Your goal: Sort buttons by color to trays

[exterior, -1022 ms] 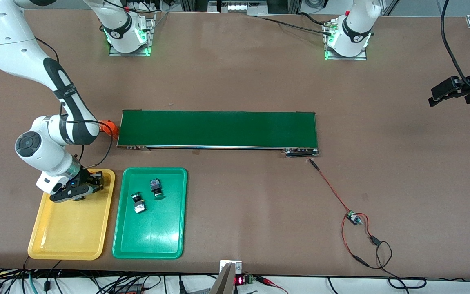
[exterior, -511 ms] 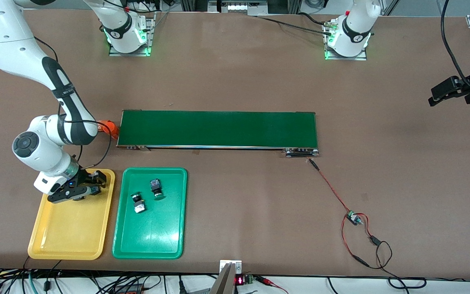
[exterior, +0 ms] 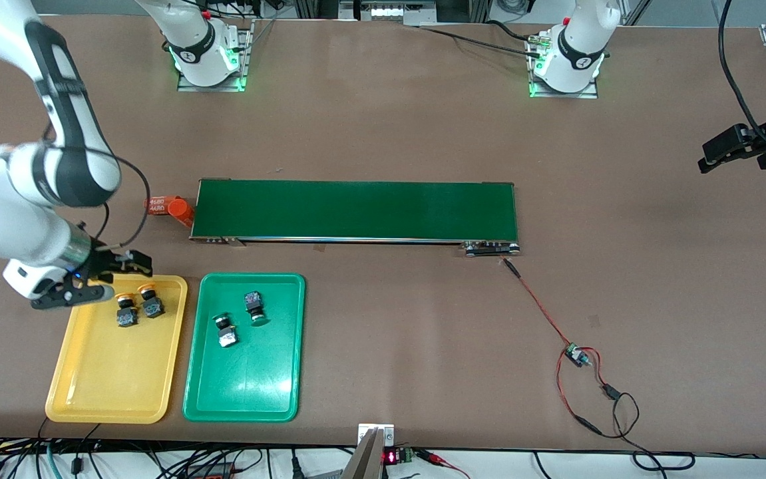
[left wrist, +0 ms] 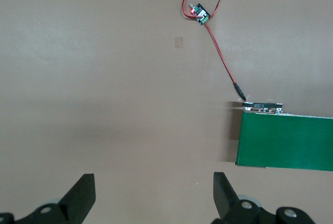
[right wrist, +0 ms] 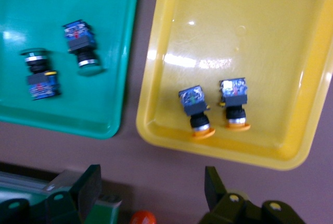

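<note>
Two yellow-capped buttons (exterior: 124,311) (exterior: 150,303) lie side by side in the yellow tray (exterior: 110,386), at its end nearest the conveyor; the right wrist view shows both buttons (right wrist: 196,110) (right wrist: 234,101) on their sides. Two green-capped buttons (exterior: 225,329) (exterior: 255,306) lie in the green tray (exterior: 249,392). My right gripper (exterior: 106,279) (right wrist: 151,190) hangs open and empty above the yellow tray's edge, clear of the buttons. My left gripper (exterior: 735,156) (left wrist: 153,198) waits open and empty over bare table at the left arm's end.
A long dark-green conveyor belt (exterior: 356,209) lies across the middle of the table, farther from the front camera than the trays. An orange cylinder (exterior: 173,207) sits at its end by the right arm. A red wire with a small board (exterior: 575,356) trails from the belt's other end.
My right gripper has opened, risen out of the yellow tray and pulled back toward the right arm's end of the table. Both yellow-capped buttons now lie uncovered. The left arm has not moved.
</note>
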Robot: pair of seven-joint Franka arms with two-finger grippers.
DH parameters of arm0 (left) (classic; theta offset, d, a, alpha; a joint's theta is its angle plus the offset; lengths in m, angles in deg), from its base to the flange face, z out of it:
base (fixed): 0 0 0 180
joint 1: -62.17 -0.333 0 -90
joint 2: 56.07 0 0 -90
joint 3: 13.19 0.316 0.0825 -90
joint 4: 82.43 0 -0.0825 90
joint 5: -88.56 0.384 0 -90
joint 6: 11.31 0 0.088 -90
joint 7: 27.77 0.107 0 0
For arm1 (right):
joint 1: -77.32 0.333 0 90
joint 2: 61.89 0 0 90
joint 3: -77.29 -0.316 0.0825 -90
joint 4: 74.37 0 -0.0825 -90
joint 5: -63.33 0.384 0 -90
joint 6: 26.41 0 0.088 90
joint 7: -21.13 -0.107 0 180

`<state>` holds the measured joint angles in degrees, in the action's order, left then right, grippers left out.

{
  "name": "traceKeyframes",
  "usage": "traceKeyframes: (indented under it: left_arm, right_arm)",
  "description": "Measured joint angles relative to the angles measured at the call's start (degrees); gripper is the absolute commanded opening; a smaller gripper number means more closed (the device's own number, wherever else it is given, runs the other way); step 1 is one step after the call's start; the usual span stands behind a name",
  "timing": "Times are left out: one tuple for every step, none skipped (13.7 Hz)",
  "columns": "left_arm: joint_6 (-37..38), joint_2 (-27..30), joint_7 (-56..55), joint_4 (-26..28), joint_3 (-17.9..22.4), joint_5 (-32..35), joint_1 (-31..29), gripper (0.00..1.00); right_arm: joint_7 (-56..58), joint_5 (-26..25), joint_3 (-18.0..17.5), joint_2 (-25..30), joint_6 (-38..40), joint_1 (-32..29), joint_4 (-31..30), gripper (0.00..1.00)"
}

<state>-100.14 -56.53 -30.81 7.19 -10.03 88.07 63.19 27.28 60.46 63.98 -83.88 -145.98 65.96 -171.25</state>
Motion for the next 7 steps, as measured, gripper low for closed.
traceKeyframes:
  left_arm:
    - [-0.01, -0.01, 0.0, 0.0, -0.01, 0.0, 0.0, 1.0]
    - [-0.01, -0.02, 0.0, 0.0, -0.04, 0.0, 0.0, 1.0]
    - [-0.01, -0.02, 0.0, 0.0, -0.05, 0.0, 0.0, 1.0]
    - [-0.04, -0.02, 0.0, -0.01, -0.05, 0.0, 0.0, 1.0]
    - [-0.07, -0.02, 0.0, -0.08, -0.05, 0.0, 0.0, 1.0]
    - [-0.07, -0.02, 0.0, -0.19, -0.05, 0.0, 0.0, 1.0]
    - [-0.07, -0.02, 0.0, -0.31, -0.05, 0.0, 0.0, 1.0]
  right_arm:
    - [-0.55, 0.37, -0.01, 2.09, 2.31, 0.11, 0.09, 0.91]
    - [-0.91, 0.48, -0.01, 3.99, 4.55, 0.19, 0.13, 0.93]
    - [-1.58, 0.51, -0.02, 5.67, 6.69, 0.33, 0.17, 0.95]
    - [-2.63, 0.53, -0.02, 7.25, 8.72, 0.55, 0.22, 0.95]
    - [-4.09, 0.53, -0.03, 8.79, 10.66, 0.84, 0.24, 1.0]
    - [-5.33, 0.54, -0.04, 10.28, 12.43, 1.15, 0.26, 1.0]
    - [-6.56, 0.54, -0.07, 11.76, 14.07, 1.38, 0.27, 1.0]
